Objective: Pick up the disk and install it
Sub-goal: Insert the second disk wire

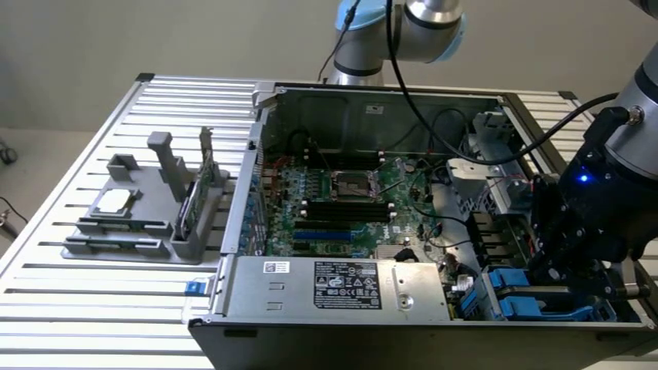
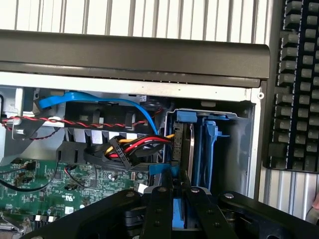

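Standing upright in the blue drive bay (image 2: 212, 144) of the computer case (image 1: 340, 100), the disk (image 2: 180, 149) is clamped between the narrowed fingers of the gripper (image 2: 178, 191).

The blue-framed disk (image 2: 183, 149) stands on edge in the case's drive bay (image 2: 219, 144).

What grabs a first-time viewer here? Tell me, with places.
The open computer case with its green motherboard dominates the slatted table. At the exterior view's right, the black gripper reaches into the blue drive bay, its fingers nearly closed on the disk standing on edge there.
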`<action>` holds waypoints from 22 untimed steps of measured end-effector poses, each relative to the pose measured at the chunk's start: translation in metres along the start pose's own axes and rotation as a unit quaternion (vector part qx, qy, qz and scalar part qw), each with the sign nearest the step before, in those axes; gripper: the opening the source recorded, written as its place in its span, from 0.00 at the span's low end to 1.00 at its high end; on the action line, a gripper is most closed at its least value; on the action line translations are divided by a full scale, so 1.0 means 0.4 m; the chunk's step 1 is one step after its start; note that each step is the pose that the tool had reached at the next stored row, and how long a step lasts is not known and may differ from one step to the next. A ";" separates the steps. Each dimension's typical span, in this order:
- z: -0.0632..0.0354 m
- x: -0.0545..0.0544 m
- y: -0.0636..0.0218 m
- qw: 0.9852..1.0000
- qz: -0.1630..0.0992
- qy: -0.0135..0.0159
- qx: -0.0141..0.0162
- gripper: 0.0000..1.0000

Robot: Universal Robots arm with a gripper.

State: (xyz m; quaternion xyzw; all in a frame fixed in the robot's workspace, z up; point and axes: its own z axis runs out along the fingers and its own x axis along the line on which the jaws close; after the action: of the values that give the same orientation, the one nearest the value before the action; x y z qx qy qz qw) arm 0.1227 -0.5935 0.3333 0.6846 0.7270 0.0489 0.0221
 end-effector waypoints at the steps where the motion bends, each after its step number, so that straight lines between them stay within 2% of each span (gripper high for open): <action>1: 0.000 0.000 0.000 1.000 0.000 0.000 0.000 0.16; 7: 0.000 0.000 0.000 1.000 0.000 0.000 0.000 0.16; 9: 0.000 0.000 0.000 1.000 0.000 0.000 0.000 0.18; 10: 0.000 0.000 0.000 1.000 0.000 0.001 0.000 0.25; 13: -0.002 0.000 0.000 1.000 0.000 0.001 0.000 0.25; 22: -0.039 0.002 -0.004 1.000 0.000 0.002 0.001 0.25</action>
State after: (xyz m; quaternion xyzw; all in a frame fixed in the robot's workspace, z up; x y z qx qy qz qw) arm 0.1197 -0.5936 0.3485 0.6846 0.7269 0.0498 0.0203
